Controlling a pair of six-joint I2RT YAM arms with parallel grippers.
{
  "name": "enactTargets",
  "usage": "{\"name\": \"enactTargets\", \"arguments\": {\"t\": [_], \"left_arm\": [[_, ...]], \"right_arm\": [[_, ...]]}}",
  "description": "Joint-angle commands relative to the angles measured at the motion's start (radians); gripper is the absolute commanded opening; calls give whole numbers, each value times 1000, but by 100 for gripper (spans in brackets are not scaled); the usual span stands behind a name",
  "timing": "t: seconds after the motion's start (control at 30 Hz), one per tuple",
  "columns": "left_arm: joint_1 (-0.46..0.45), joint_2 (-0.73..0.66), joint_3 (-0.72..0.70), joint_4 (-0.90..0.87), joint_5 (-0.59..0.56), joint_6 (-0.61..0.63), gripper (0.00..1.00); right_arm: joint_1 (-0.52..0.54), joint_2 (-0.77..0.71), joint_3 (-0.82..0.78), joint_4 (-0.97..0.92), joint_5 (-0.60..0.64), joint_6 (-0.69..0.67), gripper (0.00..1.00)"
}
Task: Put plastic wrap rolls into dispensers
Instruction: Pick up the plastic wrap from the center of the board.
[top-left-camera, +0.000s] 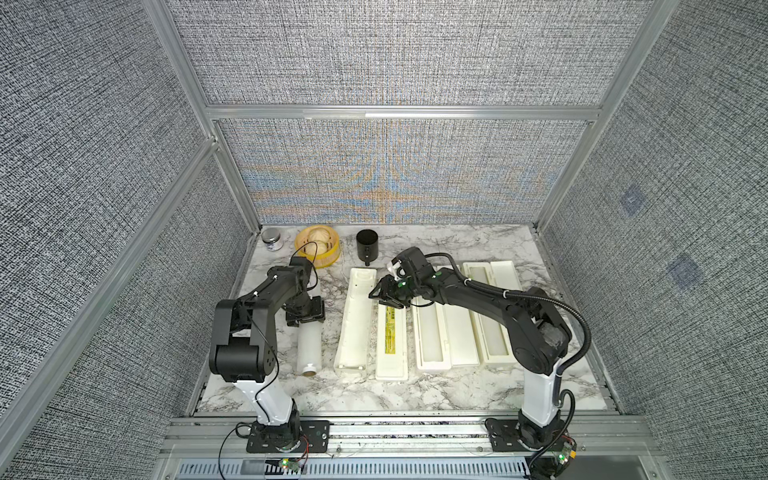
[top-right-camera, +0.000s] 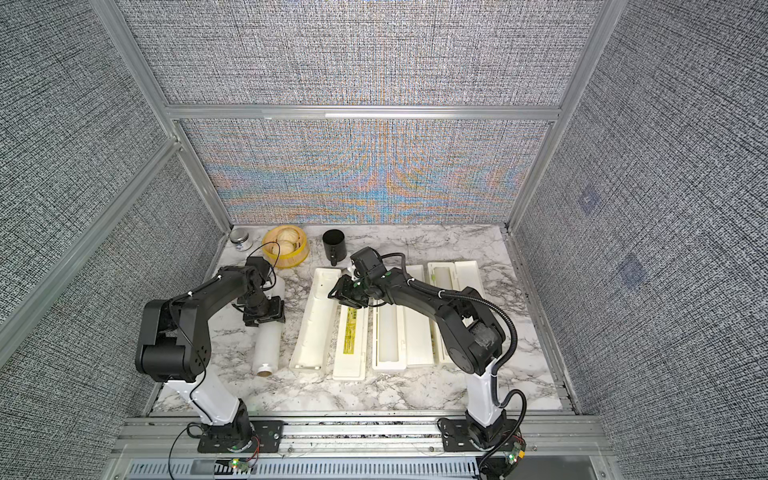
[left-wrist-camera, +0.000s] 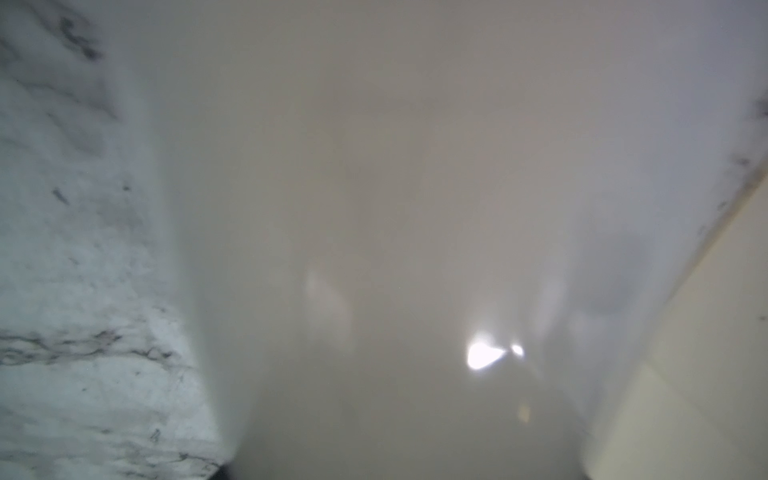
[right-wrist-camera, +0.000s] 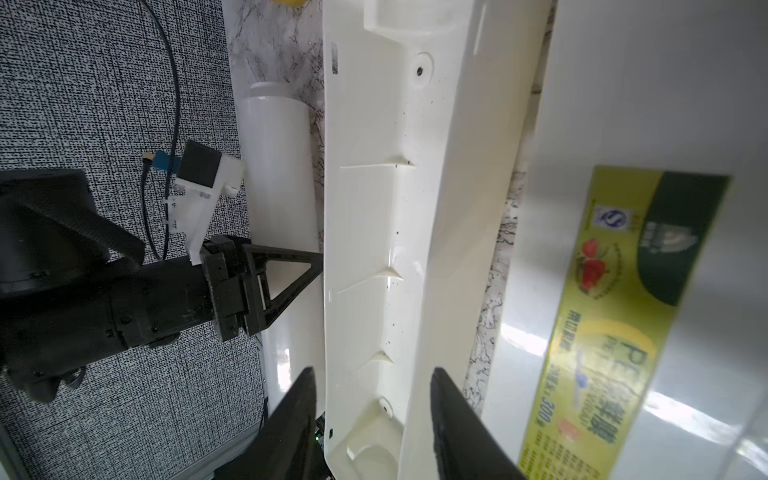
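Note:
One plastic wrap roll lies on the marble table at the left, lengthwise front to back. My left gripper reaches down across its far half, jaws open on both sides of it. In the left wrist view the roll fills the frame, blurred, and hides the fingers. Right of it an open dispenser stands empty, its yellow-labelled lid lying flat. My right gripper is part open above this tray's far end. Two more dispensers each hold a roll.
Along the back edge stand a black cup, a yellow basket and a small jar. Grey fabric walls with aluminium posts close in the table on three sides. The table's front strip is bare marble.

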Motion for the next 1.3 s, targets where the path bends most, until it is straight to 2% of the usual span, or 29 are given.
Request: {"name": "enactTargets", "arguments": {"t": [0.0,0.2,0.37,0.47,0.57,0.63,0.8,1.0,1.13,1.27], "left_arm": [[0,6,-4,4,5,32,74],[-8,21,-2,5,-16,66,81],[-13,53,6,-5,-56,83,78],[-19,73,11,-5,-84,82,70],[-20,93,25,-28,-119,69,55],[-23,89,30,-37,-116,66,52],[-25,13,75,-98,-52,48,48],[-46,-89,206,-240,53,18,48],[-87,-142,258,-253,109,-47,48],[-161,-136,322,-246,94,-132,48]], "right_arm": [[-6,-5,-9,46,-35,10,48],[-13,-10,-28,70,-51,10,48],[-15,-6,-27,79,-63,10,48],[-15,-5,-26,83,-69,10,48],[-17,-9,-28,84,-75,10,47],[-19,-14,-32,84,-75,10,48],[-28,-35,-34,59,-81,4,48],[-36,-52,-28,18,-82,-27,47],[-41,-56,-31,6,-87,-37,48],[-46,-68,-42,4,-91,-39,48]]}}
